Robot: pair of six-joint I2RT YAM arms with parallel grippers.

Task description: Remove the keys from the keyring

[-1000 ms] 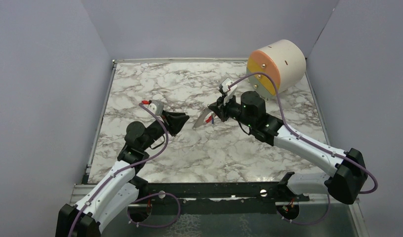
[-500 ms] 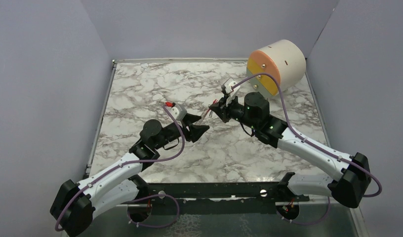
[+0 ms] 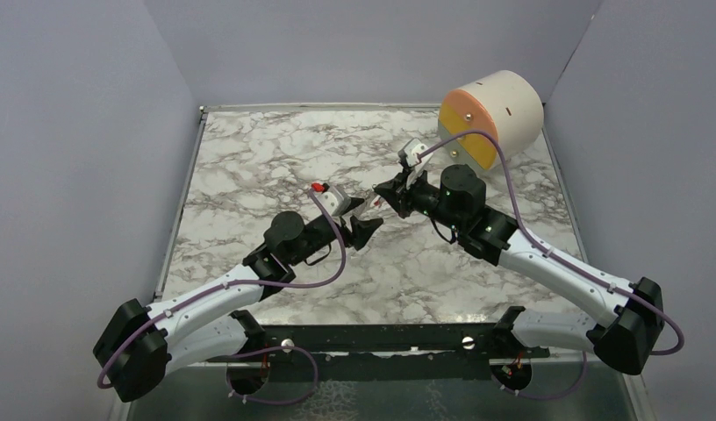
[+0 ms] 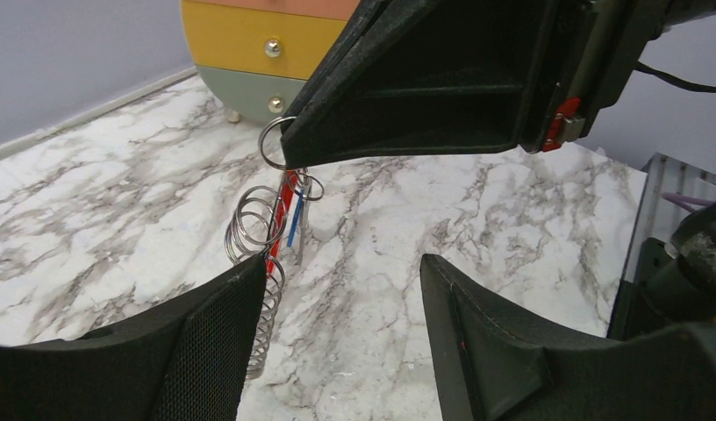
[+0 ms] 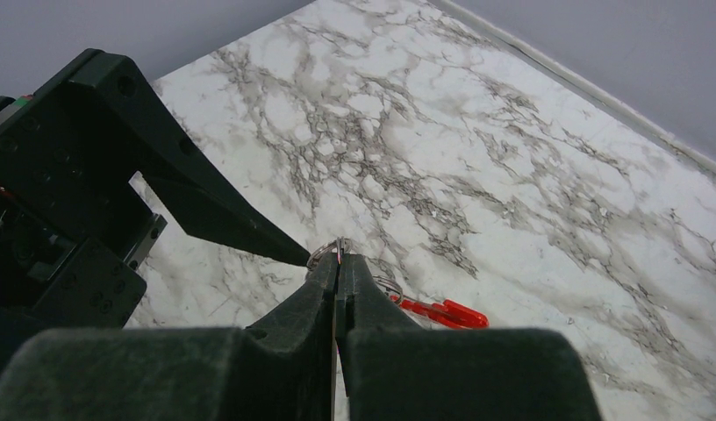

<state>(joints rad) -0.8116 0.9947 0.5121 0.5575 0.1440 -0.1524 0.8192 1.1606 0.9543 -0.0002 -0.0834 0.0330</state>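
Clamping the top of the hanging bunch, the right gripper [image 5: 339, 267] has both jaws pressed together, with a small silvery ring [image 4: 271, 145] pinched at the tips. Below that ring hangs a slim red piece [image 4: 280, 215], seen edge-on. The keys [image 4: 297, 219] hang just beside it: one slim blue piece with silvery metal touching it. A coil [image 4: 254, 232] of silvery split rings hangs against the same bunch and runs downward. Whether its lower end reaches the table [image 3: 275, 149] cannot be told.

In the overhead view the bunch is in front of the drawer unit [image 3: 492, 116] and to its left, well apart from it. The left gripper [image 4: 344, 261] is on the side of the bunch away from the drawer unit. Its jaws are spread wide with nothing between them. One of its fingers is just beside the coil; contact cannot be confirmed.

The drawer unit is round with a cream body. Its front face is banded orange, yellow and grey-green, with small metal knobs.
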